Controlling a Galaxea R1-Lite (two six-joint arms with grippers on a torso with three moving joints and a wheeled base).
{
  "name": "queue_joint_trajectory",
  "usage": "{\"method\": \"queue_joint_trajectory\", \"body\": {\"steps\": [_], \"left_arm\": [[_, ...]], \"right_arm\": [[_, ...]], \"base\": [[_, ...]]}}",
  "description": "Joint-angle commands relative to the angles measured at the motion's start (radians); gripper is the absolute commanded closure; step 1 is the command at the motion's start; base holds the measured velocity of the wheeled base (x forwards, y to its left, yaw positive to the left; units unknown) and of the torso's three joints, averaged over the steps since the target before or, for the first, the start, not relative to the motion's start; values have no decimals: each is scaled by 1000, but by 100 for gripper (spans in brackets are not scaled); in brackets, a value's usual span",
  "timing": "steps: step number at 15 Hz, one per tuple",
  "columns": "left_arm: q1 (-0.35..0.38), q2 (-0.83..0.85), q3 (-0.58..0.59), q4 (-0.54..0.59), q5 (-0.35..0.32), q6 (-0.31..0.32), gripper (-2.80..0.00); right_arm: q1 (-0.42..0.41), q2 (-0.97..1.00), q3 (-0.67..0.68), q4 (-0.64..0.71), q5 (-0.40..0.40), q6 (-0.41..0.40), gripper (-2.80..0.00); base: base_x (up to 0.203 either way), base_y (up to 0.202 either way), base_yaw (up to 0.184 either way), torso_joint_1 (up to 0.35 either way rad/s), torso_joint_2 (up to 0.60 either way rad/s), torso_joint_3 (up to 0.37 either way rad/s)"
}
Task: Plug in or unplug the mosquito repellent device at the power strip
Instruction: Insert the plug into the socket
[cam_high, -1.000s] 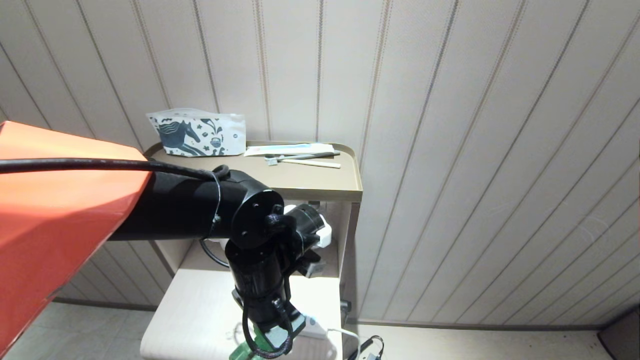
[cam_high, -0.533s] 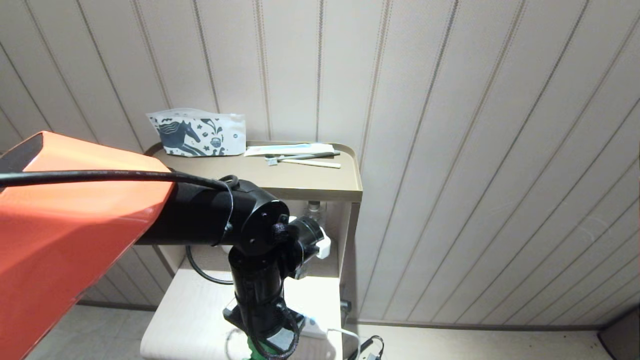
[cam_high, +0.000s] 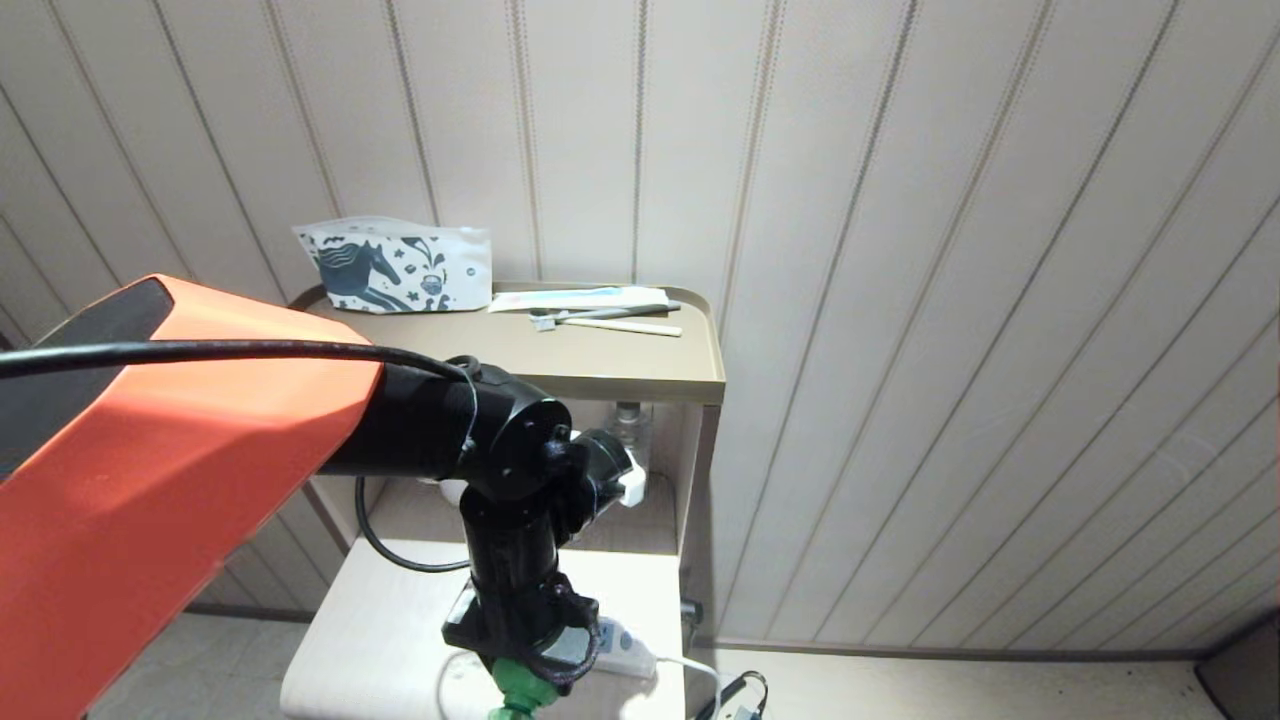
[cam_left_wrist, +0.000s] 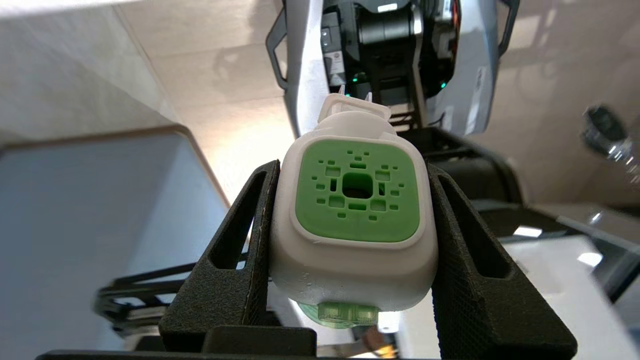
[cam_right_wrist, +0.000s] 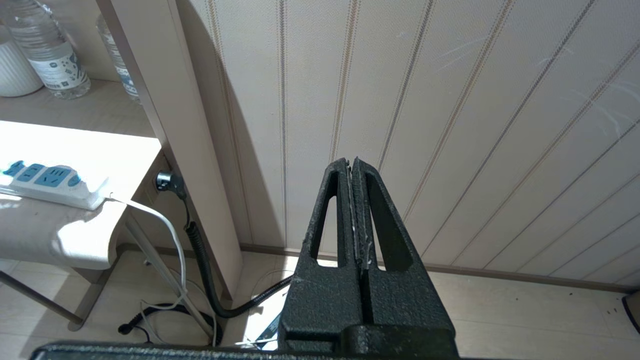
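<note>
Since the held mosquito repellent device (cam_left_wrist: 355, 210) has been turned in the left claw (cam_left_wrist: 352, 280), clenched on its head, above the bench's (cam_high: 400, 620) front edge beside the power strip (cam_high: 620, 655), insertion seems near; right claw (cam_right_wrist: 356, 210) closed, idle.

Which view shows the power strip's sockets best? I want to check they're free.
The right wrist view: the power strip lies unobstructed, blue socket faces up and empty. The head view shows only its end behind the left arm. The left wrist view doesn't show it.
</note>
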Motion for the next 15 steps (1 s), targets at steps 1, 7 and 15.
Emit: {"method": "queue_joint_trajectory", "body": {"steps": [1, 7, 15], "left_arm": [[5, 42, -30, 5, 1, -65, 0], [39, 122, -100, -5, 12, -201, 0], [63, 113, -91, -73, -2, 494, 0]], "right_arm": [[0, -1, 0, 0, 0, -1, 0], [1, -1, 0, 0, 0, 0, 0], [0, -1, 0, 0, 0, -1, 0]], "base": [[0, 0, 0, 0, 0, 0], [0, 0, 0, 0, 0, 0], [0, 0, 0, 0, 0, 0]]}}
